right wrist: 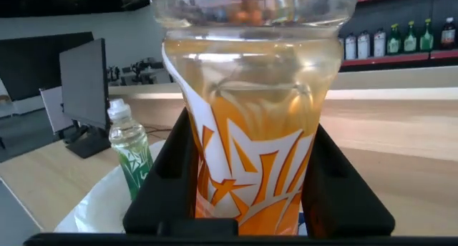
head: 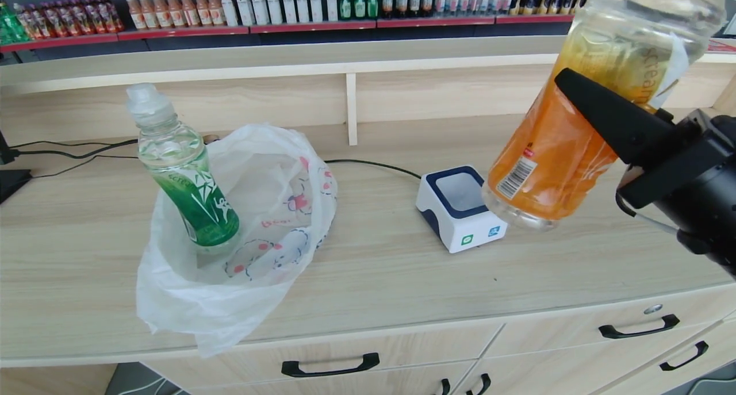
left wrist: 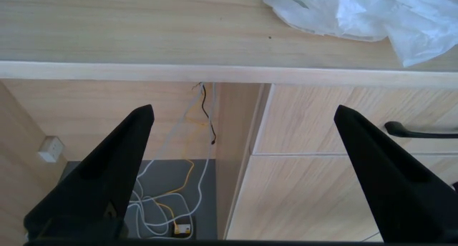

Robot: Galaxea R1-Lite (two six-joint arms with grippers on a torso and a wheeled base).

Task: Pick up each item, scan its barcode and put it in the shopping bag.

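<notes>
Left tool (left wrist: 245,114): below the front edge of the counter (head: 402,268), in front of the drawers (left wrist: 322,131). Fingers spread wide, nothing between them.

Right tool (head: 598,84): raised above the counter's right side, close to the head camera. It is clamped on the orange bottle (head: 569,125), one finger on each side of the body, as the right wrist view confirms. The bottle is tilted, base down and towards the scanner (head: 460,208), upper end up and to the right. Its base hangs just above and to the right of the scanner, not touching it. The barcode (head: 516,177) sits low on the label and faces the head camera. The bottle is partly filled with orange liquid.

Scanner: white and dark blue box, resting on the counter right of centre, window facing up. A black cable (head: 374,165) runs from behind it to the left along the counter.

Bag (head: 270,171): thin white plastic with a printed pattern, lying open on the left half of the counter. Its near edge droops over the counter front.

Green bottle (head: 184,171): stands inside the bag, leaning slightly left, cap on, partly filled with clear liquid.

Back: a raised wooden ledge (head: 345,67) behind the counter. Beyond it, a shelf (head: 287,26) with red edging carries rows of bottled drinks.
</notes>
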